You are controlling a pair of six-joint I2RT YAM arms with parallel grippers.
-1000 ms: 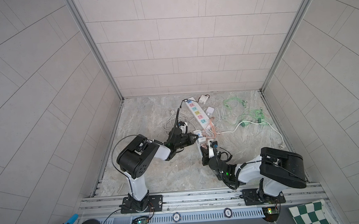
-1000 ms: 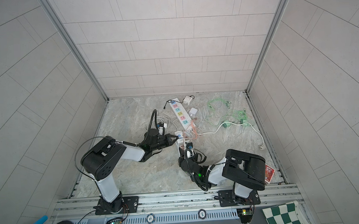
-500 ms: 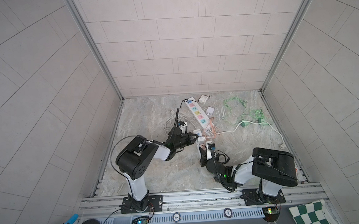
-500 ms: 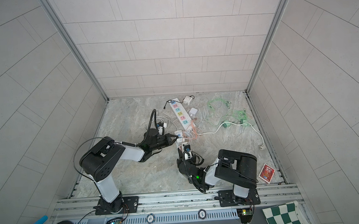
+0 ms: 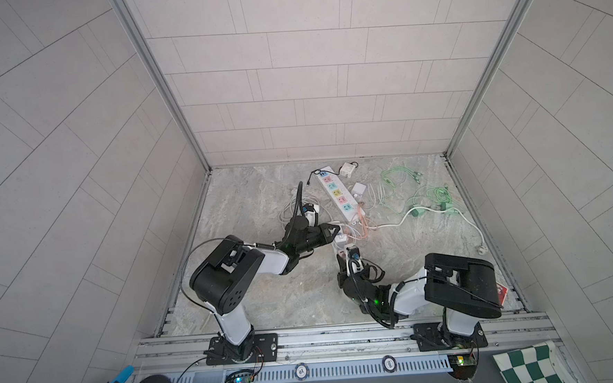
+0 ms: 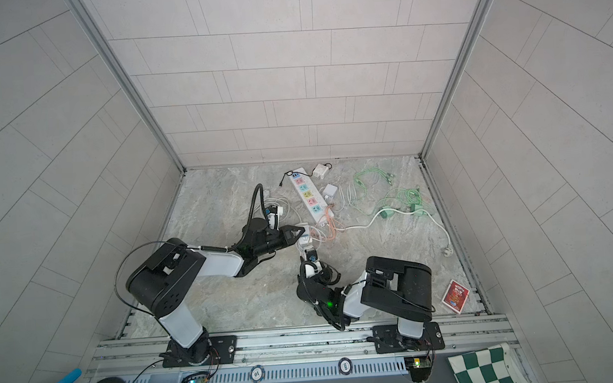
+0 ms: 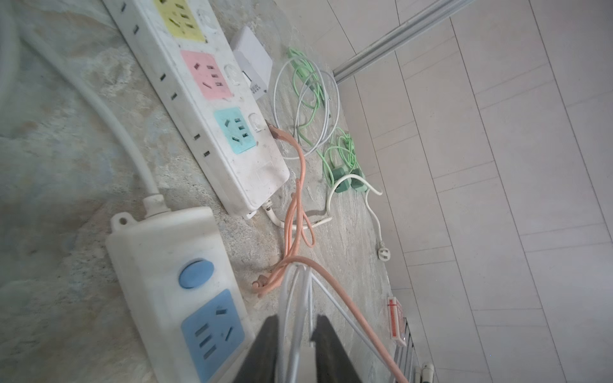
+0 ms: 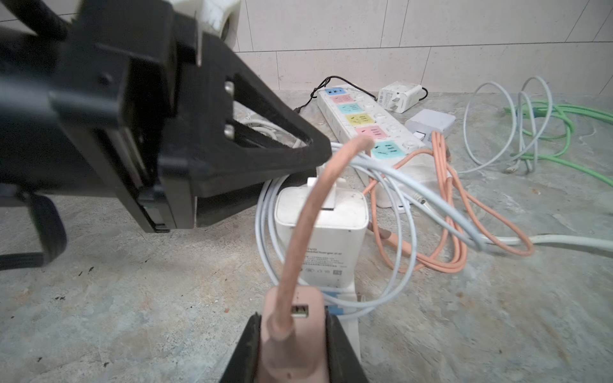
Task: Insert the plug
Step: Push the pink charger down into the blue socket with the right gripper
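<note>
One pink plug (image 8: 300, 351), blocky with a USB port and a peach cable (image 8: 308, 212) looping out, sits pinched tight in the right gripper (image 8: 293, 320) low over the floor, just in front of a white charger (image 8: 321, 232) on the small power strip (image 7: 159, 252). Two strips counting the long coloured-socket one (image 7: 232, 159), three white chargers. Left gripper (image 7: 294, 323) jaws stand slightly apart, thin white cables (image 7: 306, 291) between them.

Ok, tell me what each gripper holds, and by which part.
Right gripper: pink plug, clamped by its two sides. Left gripper: white cables run between its fingers; gripped or not, cannot tell.
</note>
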